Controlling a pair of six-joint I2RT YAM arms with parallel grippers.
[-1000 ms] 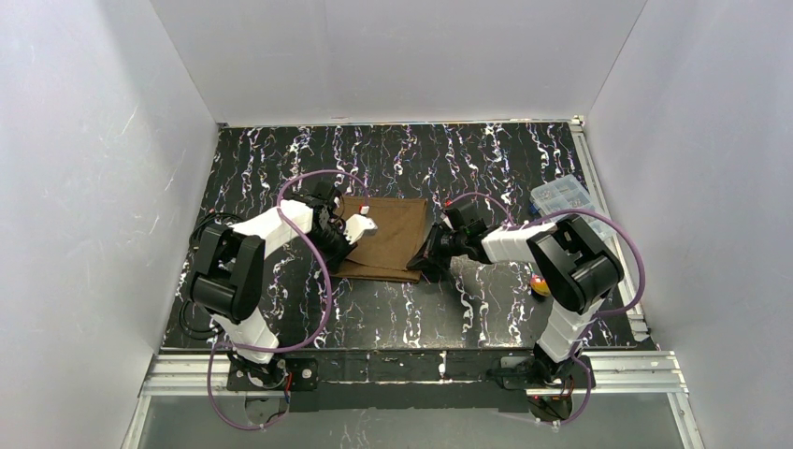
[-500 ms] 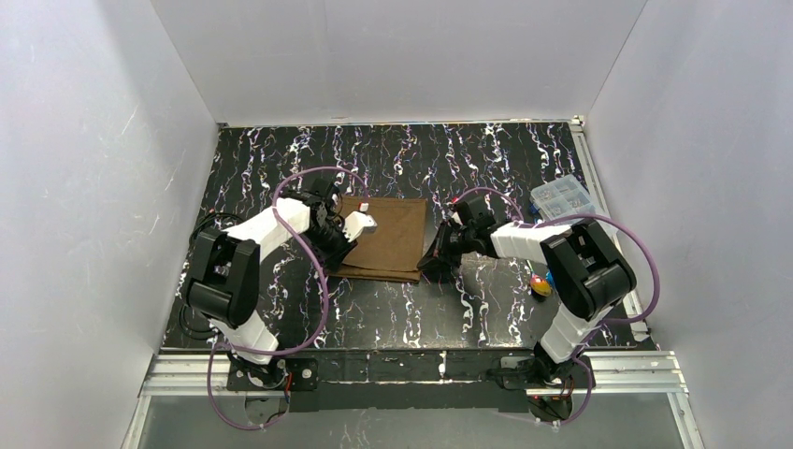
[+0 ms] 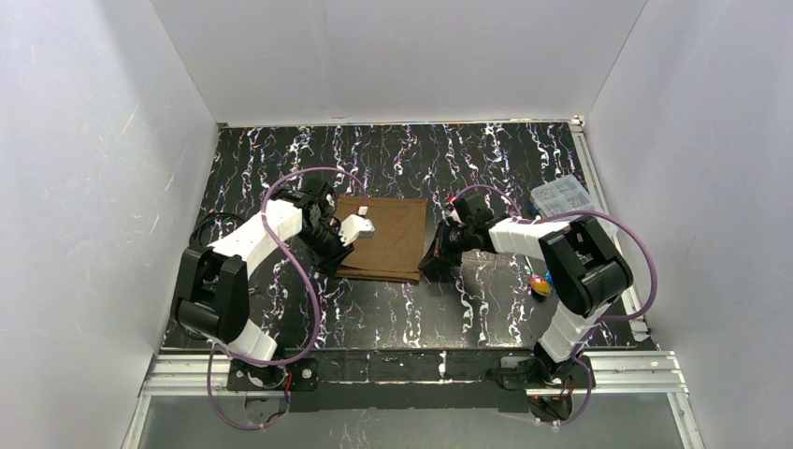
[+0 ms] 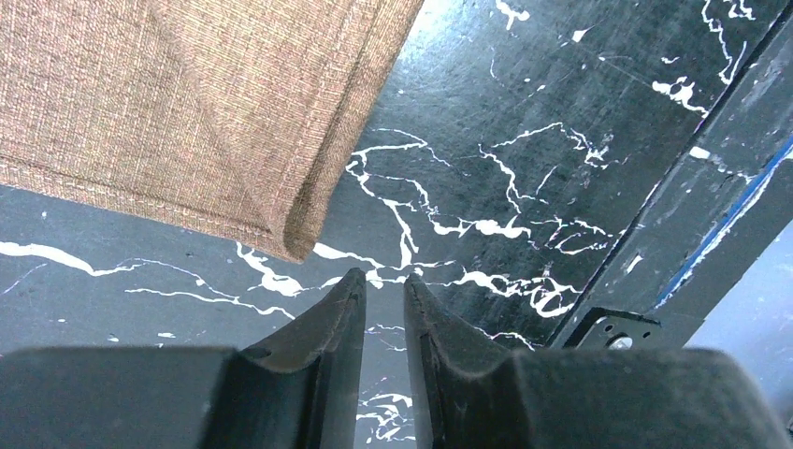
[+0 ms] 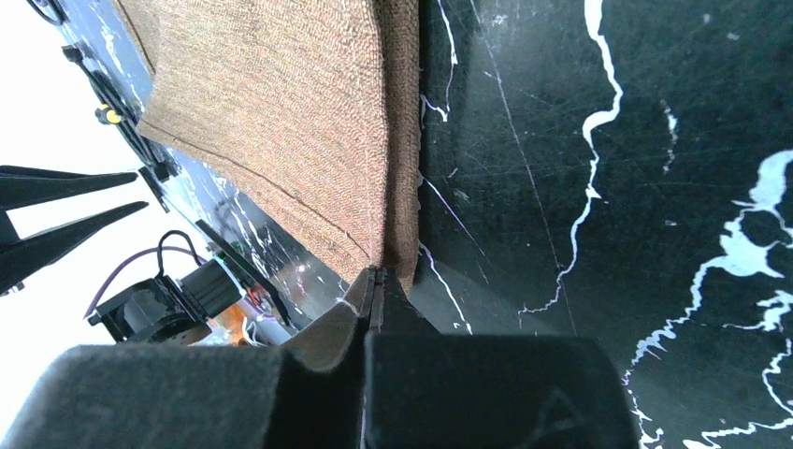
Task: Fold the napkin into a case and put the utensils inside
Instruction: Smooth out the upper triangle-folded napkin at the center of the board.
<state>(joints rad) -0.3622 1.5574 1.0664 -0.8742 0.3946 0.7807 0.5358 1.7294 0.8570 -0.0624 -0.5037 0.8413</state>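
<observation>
Napkin (image 3: 388, 238) lies mid-table, already doubled over into a rectangle. Layered edges show at the corners, but it's not a narrow case yet, so I'd call this mid-fold. Right gripper (image 5: 374, 279) is pressed together on the near right corner, with cloth pinched between the fingers. Left gripper (image 4: 383, 283) sits just off a left-side corner, jaws a slit apart and nothing in them, tips low over the black marbled table (image 3: 393, 159). Utensils (image 3: 540, 284) look parked beside the right arm, well apart from the cloth and partly hidden. Clear box (image 3: 561, 196) is far right. Next, I'd guess, left needs a hold on its edge, then both carry that side over evenly — a one-sided pull would skew the layers.
</observation>
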